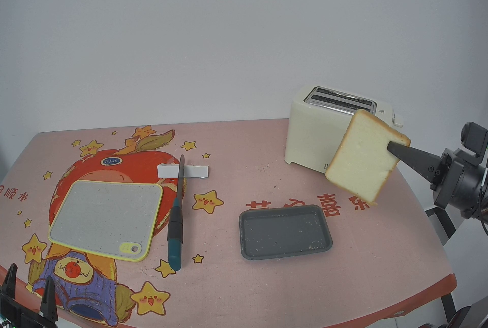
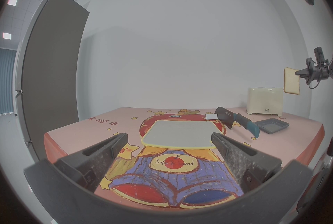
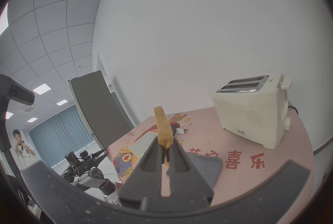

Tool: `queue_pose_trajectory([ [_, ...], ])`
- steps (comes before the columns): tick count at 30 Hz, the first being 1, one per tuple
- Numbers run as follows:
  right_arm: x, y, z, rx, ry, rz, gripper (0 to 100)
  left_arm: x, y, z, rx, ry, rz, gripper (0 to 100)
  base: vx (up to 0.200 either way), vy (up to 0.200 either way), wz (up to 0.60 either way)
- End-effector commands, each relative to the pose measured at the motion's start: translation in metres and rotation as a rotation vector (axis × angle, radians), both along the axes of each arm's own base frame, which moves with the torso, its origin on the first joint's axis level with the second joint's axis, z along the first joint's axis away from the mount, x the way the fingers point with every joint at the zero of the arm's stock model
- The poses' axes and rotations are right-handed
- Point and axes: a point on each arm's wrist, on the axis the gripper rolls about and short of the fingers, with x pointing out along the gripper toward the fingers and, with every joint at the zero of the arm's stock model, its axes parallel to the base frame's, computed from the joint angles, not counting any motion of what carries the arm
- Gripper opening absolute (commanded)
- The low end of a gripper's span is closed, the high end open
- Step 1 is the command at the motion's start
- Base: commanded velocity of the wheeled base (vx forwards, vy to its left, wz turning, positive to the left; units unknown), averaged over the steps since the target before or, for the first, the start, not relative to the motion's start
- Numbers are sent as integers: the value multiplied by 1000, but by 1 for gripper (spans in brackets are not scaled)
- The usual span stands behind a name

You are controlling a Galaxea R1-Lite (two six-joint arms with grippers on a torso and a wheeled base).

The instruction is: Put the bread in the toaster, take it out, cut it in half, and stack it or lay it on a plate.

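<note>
Bread slice hangs clamped by a corner in the right pincer, airborne at 4 o'clock of the toaster, whose slots are bare; toasting, cutting and plating look undone. Knife lies at 3 o'clock of the cutting board; the grey plate holds nothing. Left wrist view shows the left pincer apart; right wrist view gives the slice edge-on in the grip.

The bread pinched in the black right end effector is seen as cream with a golden-brown crust. Beside it, the toaster is off-white with silver slots. Further off are a dark grey plate, a grey cutting board rimmed yellow-green, and a teal-handled knife. The counter is pink, printed with a red apple and yellow stars.
</note>
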Motion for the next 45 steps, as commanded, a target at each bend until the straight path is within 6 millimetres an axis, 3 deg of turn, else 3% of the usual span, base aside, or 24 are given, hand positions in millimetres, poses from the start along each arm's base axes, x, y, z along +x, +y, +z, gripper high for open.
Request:
queue_pose_trajectory([
  [1,-2,1,0,-2,-1,12,0,1,0,-5,0,11,1,100,0,0,0],
  [11,-3,5,-1,-5,0,38,0,1,0,-5,-5,10,-1,100,0,0,0],
  [45,-9,12,-5,-7,20,87,0,1,0,-5,-3,11,-2,100,0,200,0],
])
